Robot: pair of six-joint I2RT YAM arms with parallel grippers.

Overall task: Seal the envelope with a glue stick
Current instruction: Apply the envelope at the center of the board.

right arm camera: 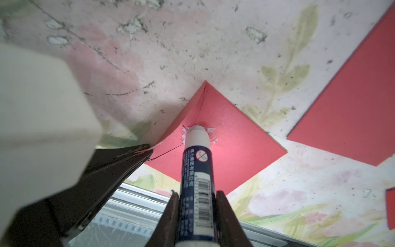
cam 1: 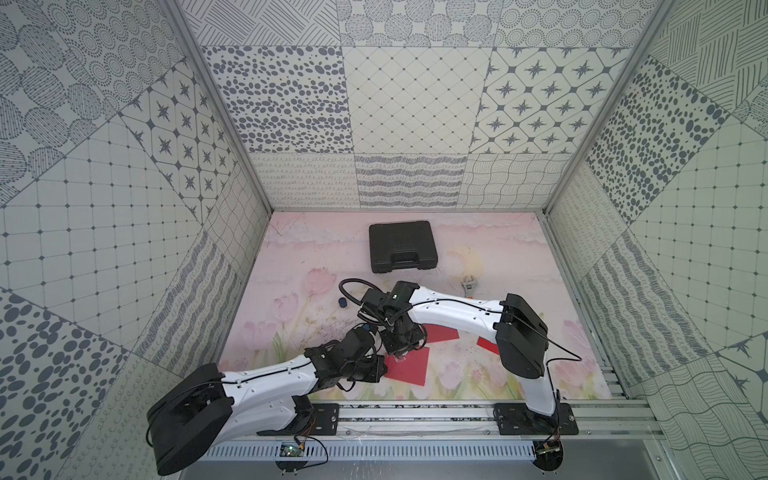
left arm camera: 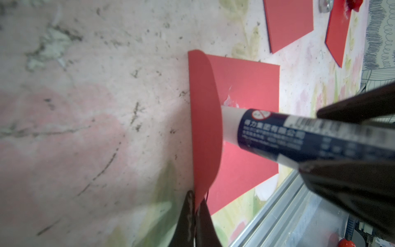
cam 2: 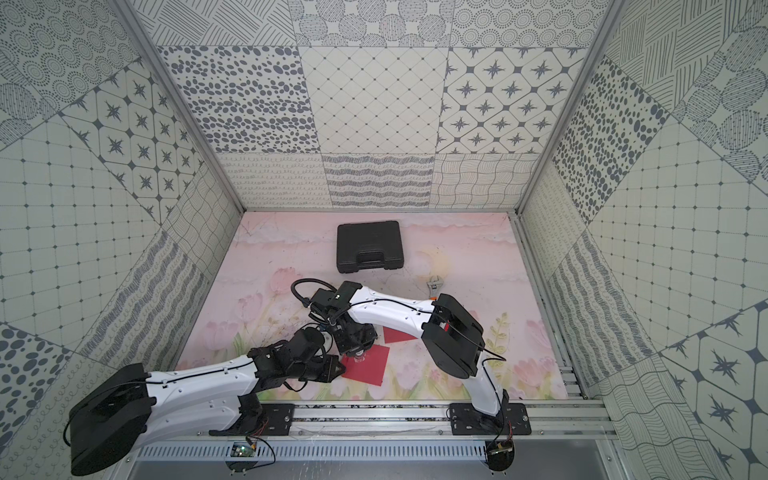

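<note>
Pressing tip-down, the glue stick (right arm camera: 195,162) stands on the red envelope (right arm camera: 233,139), near the front edge of the surface (right arm camera: 192,53), about midway along it. The right gripper (right arm camera: 197,200) is clamped on the barcode end. It holds the stick steep, I'd say so the white tip bears squarely, and ragged white smears ring the contact. The left gripper (left arm camera: 196,205) pinches one end of the rounded flap (left arm camera: 205,119) and stands it upright, apparently to bare the gluing zone. It's thin matte card against a smooth navy-labelled tube. The blue cap (cam 1: 342,302) lies well apart, further back. More red envelopes (right arm camera: 342,107) sit nearby.
</note>
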